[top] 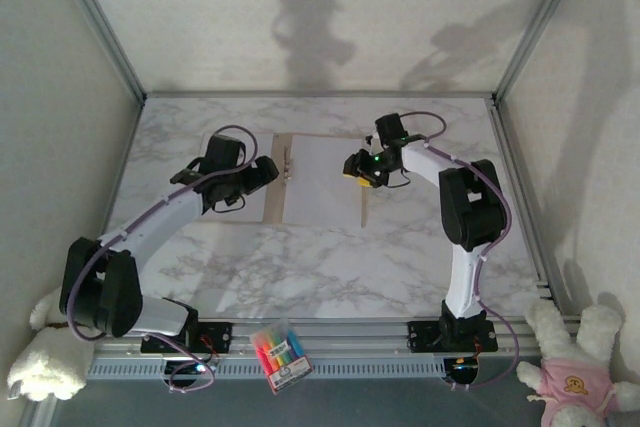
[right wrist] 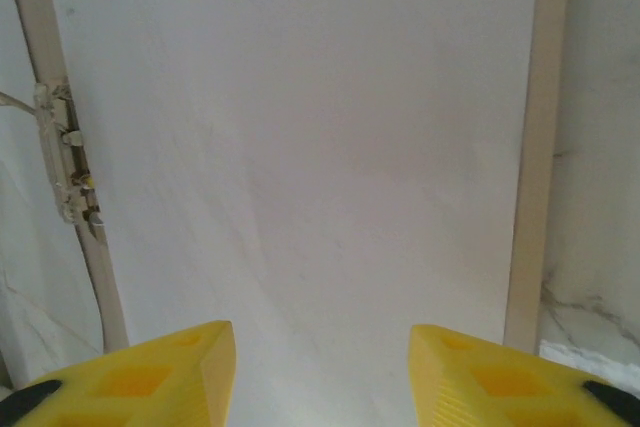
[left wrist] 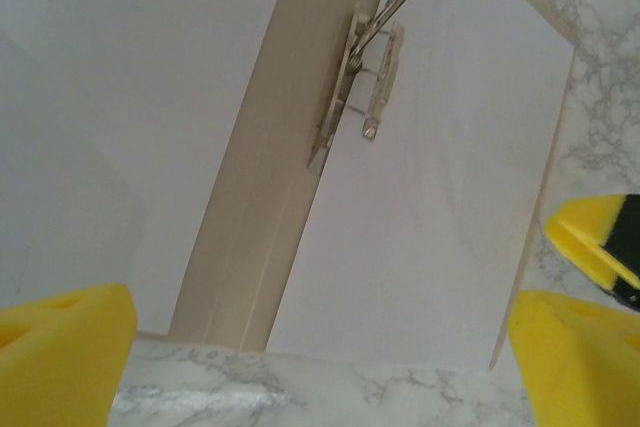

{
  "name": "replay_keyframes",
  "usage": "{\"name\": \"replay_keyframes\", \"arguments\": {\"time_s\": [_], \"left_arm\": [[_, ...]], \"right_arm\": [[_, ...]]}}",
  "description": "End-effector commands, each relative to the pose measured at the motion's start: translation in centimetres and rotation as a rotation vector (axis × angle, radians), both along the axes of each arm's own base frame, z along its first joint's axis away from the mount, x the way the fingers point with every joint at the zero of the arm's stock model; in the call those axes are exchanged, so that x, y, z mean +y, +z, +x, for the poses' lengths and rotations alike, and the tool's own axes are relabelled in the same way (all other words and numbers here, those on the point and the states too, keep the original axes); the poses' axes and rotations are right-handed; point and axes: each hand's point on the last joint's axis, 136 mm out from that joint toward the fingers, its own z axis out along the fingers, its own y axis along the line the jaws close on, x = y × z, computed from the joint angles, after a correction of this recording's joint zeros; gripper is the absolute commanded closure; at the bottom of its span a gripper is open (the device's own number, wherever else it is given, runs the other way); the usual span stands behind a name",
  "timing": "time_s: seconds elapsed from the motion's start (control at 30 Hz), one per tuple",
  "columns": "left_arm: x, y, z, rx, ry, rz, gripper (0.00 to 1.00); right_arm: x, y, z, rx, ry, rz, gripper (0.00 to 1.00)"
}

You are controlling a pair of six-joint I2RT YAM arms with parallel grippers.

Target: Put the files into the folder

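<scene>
Top external: papers (top: 322,185) are laid on the open folder (top: 277,185). Left gripper (top: 268,173) is spread wide, right gripper (top: 353,169) half-parted, empty.

The right gripper (top: 357,170) covers the files' (top: 322,183) right edge; the marker pack's (top: 280,355) label is too small to read.

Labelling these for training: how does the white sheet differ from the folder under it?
The sheet is white; the folder is tan-brown. The sheet is smaller, so the folder's edge shows beside it. The sheet is plain; the folder carries a metal clip by its crease. Both lie flat and rectangular.
</scene>
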Motion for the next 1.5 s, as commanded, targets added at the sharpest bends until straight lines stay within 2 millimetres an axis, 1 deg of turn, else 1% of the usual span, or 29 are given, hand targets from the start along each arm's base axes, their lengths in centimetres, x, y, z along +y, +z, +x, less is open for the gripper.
{"name": "replay_keyframes", "arguments": {"time_s": [0.0, 0.17, 0.53, 0.67, 0.9, 1.2, 1.47], "left_arm": [[-0.2, 0.9, 1.5, -0.039, -0.006, 0.007, 0.05], [-0.2, 0.7, 1.6, -0.026, -0.001, 0.011, 0.05], [-0.1, 1.3, 1.6, -0.027, 0.002, 0.012, 0.05], [0.0, 1.3, 1.5, -0.027, 0.002, 0.014, 0.05], [0.0, 0.8, 1.1, -0.013, 0.001, 0.016, 0.05], [0.2, 0.5, 0.6, -0.004, 0.001, 0.016, 0.05], [0.2, 0.5, 0.4, 0.0, 0.0, 0.013, 0.05]], "right_arm": [[0.7, -1.0, 0.1, 0.016, 0.005, 0.015, 0.51], [0.6, -1.8, 0.3, 0.026, 0.012, -0.005, 0.51], [0.6, -2.7, 0.4, 0.036, 0.014, -0.012, 0.51], [0.6, -2.6, 0.5, 0.032, 0.016, -0.013, 0.51], [0.2, -2.1, 0.9, 0.016, 0.025, -0.044, 0.51], [0.4, -1.8, 1.2, 0.008, 0.029, -0.039, 0.51], [0.5, -2.4, 1.4, 0.018, 0.031, -0.044, 0.51]]}}
